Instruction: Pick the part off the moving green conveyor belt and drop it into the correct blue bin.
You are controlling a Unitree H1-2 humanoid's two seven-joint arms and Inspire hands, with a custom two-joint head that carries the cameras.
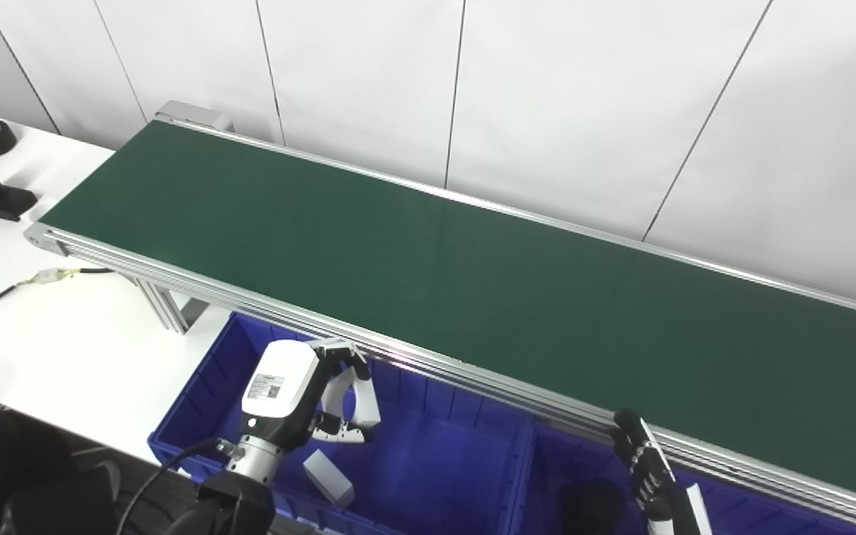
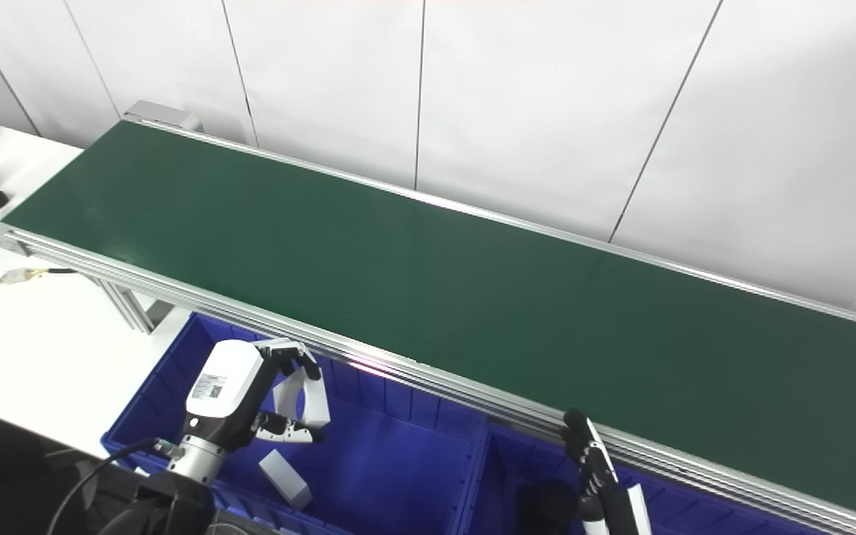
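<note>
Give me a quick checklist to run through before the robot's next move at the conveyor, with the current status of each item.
1. Left hand holds nothing, fingers apart: ok.
2. White part is in the left blue bin: ok.
3. Whether that bin is the correct one: cannot tell.
4. Next part present on the green conveyor belt: not ok, none in view.
5. Right hand is off the belt, by its near rail: ok.
6. Dark shape in the right blue bin: cannot tell what it is.

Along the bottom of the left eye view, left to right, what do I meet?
Left hand → white block lying in the left blue bin → dark part in the right bin → right hand.
</note>
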